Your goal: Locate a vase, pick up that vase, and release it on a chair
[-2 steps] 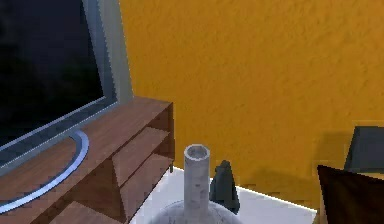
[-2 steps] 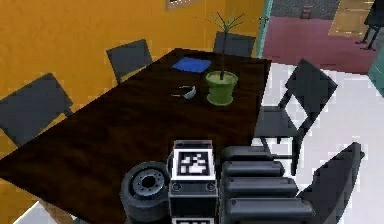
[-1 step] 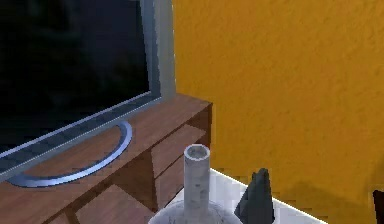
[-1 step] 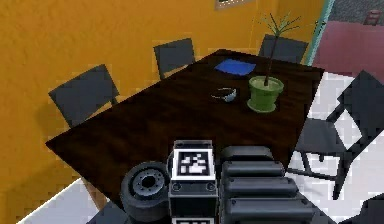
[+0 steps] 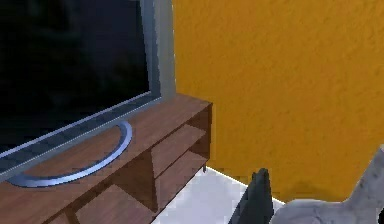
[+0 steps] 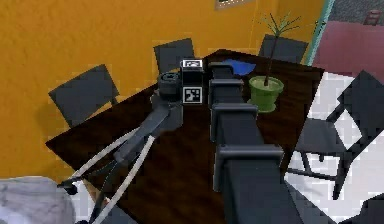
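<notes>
In the arm side view my arm [image 6: 240,150] reaches out over a dark table [image 6: 180,150]. The gripper [image 6: 85,198] stretches down toward the view's lower left, its thin fingers [image 6: 105,158] ending near the table's edge beside a pale grey lumpy thing [image 6: 30,200]. I cannot tell whether it holds anything. A potted plant in a green pot [image 6: 266,90] stands on the table beyond the arm. Dark chairs ring the table: one at the left [image 6: 85,95], two at the back [image 6: 175,55] and one at the right [image 6: 335,125].
A blue flat thing [image 6: 240,68] lies at the table's far end, near a chair [image 6: 282,47]. In the forward view a large dark television [image 5: 70,70] stands on a wooden cabinet [image 5: 170,145] against an orange wall [image 5: 290,90]. The pale grey thing [image 5: 340,208] sits bottom right.
</notes>
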Controlling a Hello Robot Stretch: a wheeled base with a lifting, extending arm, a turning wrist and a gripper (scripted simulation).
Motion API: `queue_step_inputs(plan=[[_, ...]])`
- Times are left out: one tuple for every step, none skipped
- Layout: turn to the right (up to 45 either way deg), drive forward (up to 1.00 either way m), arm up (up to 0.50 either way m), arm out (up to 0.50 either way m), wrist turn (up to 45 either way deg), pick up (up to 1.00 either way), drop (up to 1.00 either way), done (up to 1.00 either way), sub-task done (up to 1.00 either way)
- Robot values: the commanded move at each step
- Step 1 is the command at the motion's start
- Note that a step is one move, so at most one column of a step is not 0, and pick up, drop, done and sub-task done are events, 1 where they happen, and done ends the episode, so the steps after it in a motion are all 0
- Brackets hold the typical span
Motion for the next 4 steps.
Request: queue_step_inputs(plan=[[0.0, 0.00, 0.00, 0.00, 39.0, 0.00, 0.00, 0.00, 0.00], [0.0, 0.00, -0.32, 0.00, 0.0, 0.00, 0.00, 0.00, 0.00], [0.0, 0.00, -0.50, 0.00, 0.0, 0.00, 0.00, 0.00, 0.00], [0.0, 0.00, 0.00, 0.00, 0.0, 0.00, 1.00, 0.00, 0.00]])
